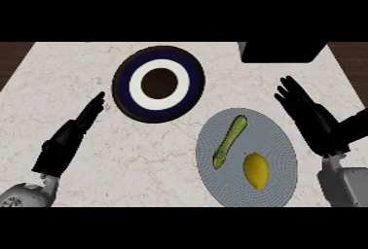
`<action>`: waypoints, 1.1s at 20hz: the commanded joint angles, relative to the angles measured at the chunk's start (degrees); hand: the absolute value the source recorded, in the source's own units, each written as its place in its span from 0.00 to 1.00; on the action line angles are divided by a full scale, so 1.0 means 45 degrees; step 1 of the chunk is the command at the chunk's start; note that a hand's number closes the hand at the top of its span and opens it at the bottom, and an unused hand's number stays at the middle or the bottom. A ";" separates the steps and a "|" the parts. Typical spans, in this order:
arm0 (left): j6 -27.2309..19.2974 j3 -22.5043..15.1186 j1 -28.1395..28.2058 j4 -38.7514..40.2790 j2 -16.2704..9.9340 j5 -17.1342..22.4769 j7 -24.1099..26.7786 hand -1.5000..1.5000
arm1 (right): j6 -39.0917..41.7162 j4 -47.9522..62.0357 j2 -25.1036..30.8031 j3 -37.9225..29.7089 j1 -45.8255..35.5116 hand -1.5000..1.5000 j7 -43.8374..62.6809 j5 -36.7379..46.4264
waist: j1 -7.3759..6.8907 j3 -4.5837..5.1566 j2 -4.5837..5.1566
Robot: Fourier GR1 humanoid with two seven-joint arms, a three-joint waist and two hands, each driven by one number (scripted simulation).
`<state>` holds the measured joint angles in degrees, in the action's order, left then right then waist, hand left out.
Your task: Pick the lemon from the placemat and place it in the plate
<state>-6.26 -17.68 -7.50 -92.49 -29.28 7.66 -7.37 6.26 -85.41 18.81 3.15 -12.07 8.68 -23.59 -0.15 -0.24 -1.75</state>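
A yellow lemon (256, 170) lies on the lower right part of a round grey placemat (277, 136). Beside it on the mat lies a long green vegetable (230, 141). The plate (185, 85), dark blue with a white ring and a dark centre, sits up and left of the mat. My right hand (310, 118) is open with straight fingers, just off the mat's right edge and above the lemon. At the left my left hand (72, 133) is open, fingers pointing up toward the plate's left side, apart from it.
A black object (282, 51) stands at the counter's far right edge. Brown strips show past the counter's left and right edges at the top.
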 commanded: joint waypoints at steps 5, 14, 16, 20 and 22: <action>-0.0573 0.1809 -0.1404 -0.0465 0.0277 0.0488 0.0485 0.50 | -0.2498 -0.0662 -0.2630 0.3404 -0.2270 1.00 -0.1351 0.4257 | -0.0445 0.0087 0.0368; -0.0629 0.2440 -0.1213 -0.0283 0.0489 0.1060 0.0726 0.50 | -0.9279 0.1031 -0.3940 0.5106 0.0007 0.00 0.0045 1.0503 | -0.0030 0.0051 0.0367; -0.0257 0.2622 -0.1304 -0.0195 0.0347 0.1320 0.0653 0.50 | -1.0605 0.0858 -0.4089 0.5580 0.0900 0.00 -0.1458 1.0458 | 0.0041 0.0036 0.0381; 0.0281 0.3075 -0.1351 0.0217 0.0353 0.1428 0.1191 0.50 | -1.2223 0.0339 -0.4146 0.6747 0.1619 0.00 -0.2321 1.0957 | 0.0079 0.0054 0.0377; 0.0165 0.3074 -0.1875 0.0227 0.0503 0.1333 0.0393 0.50 | -1.2071 -0.0737 -0.4155 0.7185 0.1287 0.00 -0.0181 1.3036 | 0.0143 0.0064 0.0352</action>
<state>-6.80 -5.51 -14.02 -92.72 -27.07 12.97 -4.43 -43.67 -84.51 1.86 31.86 -7.51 3.62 26.51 0.06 0.05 -0.11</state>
